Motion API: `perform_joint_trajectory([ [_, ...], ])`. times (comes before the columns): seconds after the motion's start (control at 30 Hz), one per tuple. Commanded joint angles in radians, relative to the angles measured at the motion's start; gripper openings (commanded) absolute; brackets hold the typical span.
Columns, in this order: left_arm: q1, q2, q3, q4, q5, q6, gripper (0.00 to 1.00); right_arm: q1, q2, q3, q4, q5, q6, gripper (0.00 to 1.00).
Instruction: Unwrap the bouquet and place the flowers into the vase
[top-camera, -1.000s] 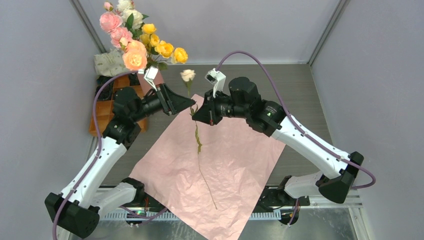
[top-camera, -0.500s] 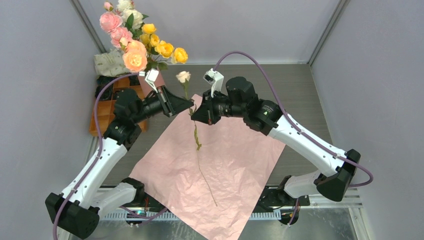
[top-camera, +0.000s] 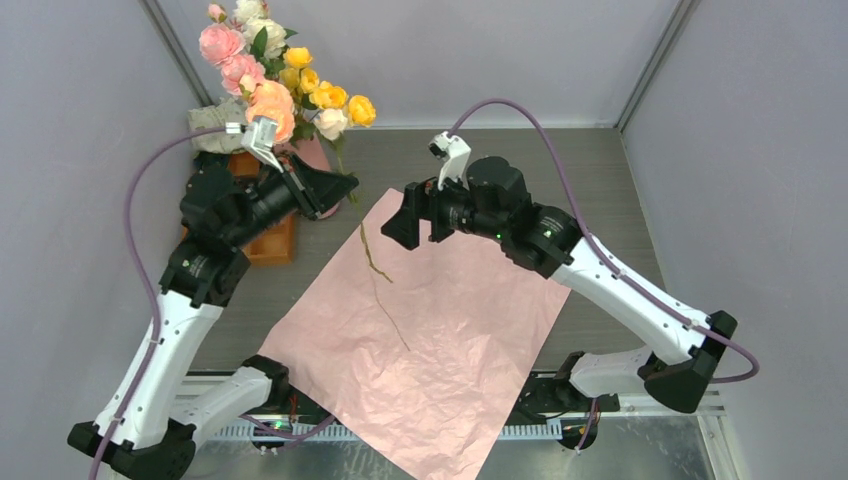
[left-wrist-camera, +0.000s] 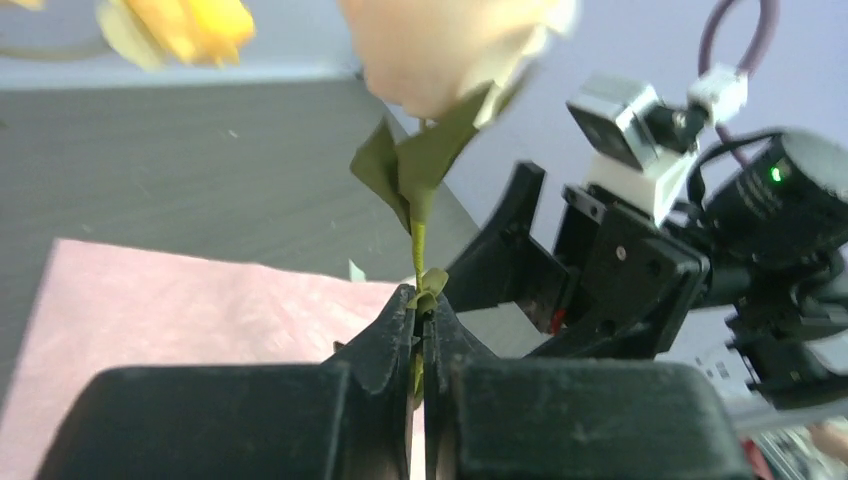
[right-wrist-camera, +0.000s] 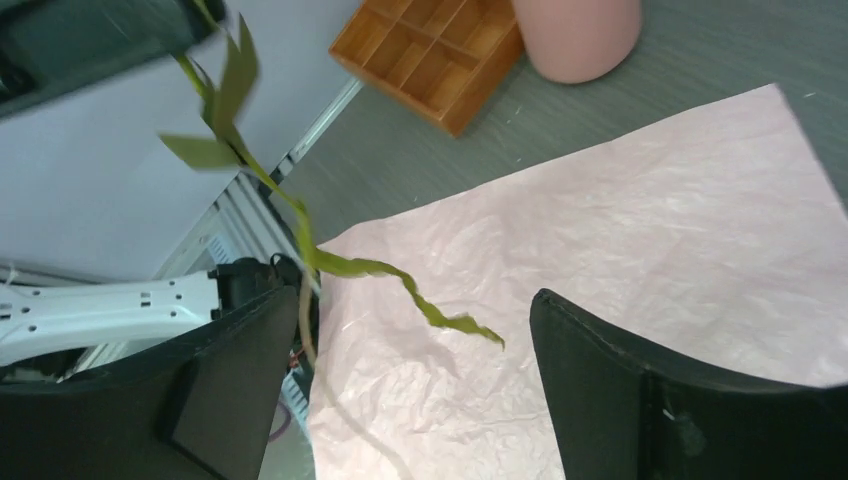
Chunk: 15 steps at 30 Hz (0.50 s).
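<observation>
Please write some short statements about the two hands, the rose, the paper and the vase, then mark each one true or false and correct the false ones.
1. The left hand is shut on the stem of a cream rose. True.
2. The right hand grips the same stem. False: it is open and holds nothing.
3. The pink paper lies spread out flat. True.
4. The vase is empty. False: several flowers stand in it.
5. The wooden tray sits on the paper. False: it is beside the vase, off the paper.
</observation>
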Motion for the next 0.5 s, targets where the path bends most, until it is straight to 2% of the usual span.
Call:
perform_joint_trajectory([
  [0.0,-0.001,0.011,0.21,-0.132,-0.189,0.191,0.02,0.005,-0.121,-0.024,0.026,0.144,-0.022,0.93],
  [0.13,-0.001,0.041,0.456,-0.22,-0.381,0.367,0.02,0.006,-0.172,-0.057,0.015,0.182,-0.034,0.95],
  [0.23,-0.001,0.07,0.571,-0.194,-0.537,0.499,0.02,0.005,-0.185,-0.073,0.017,0.216,-0.036,0.96],
  [0.37,-0.001,0.135,0.631,-0.089,-0.683,0.689,0.02,0.006,-0.178,-0.077,0.027,0.21,-0.027,0.96],
  [0.47,-0.001,0.188,0.63,0.017,-0.733,0.826,0.02,0.005,-0.175,-0.083,0.034,0.201,-0.024,0.96],
])
